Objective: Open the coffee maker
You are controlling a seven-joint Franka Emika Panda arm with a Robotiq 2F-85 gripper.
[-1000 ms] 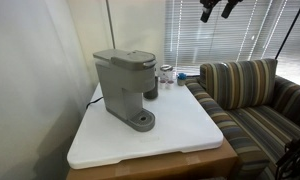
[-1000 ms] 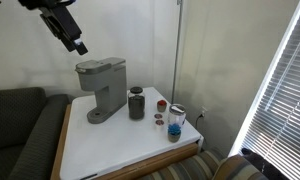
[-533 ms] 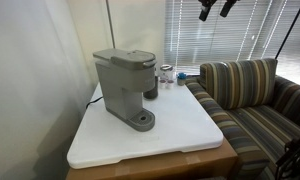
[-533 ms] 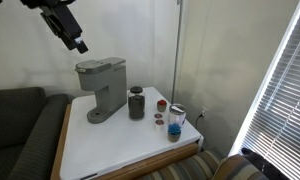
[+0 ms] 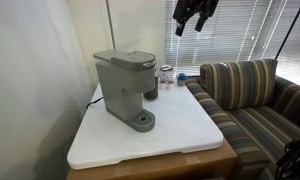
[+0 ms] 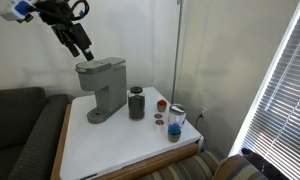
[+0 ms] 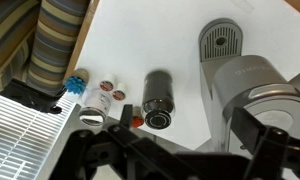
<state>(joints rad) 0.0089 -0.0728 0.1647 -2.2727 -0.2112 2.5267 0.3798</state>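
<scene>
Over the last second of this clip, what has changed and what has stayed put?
The gripper has come down and in toward the coffee maker. It now hangs higher than the lid without touching it, open and holding nothing. Nothing was taken hold of or let go. The coffee maker stayed in place with its lid shut, and the dark canister and small jars beside it did not move.
</scene>
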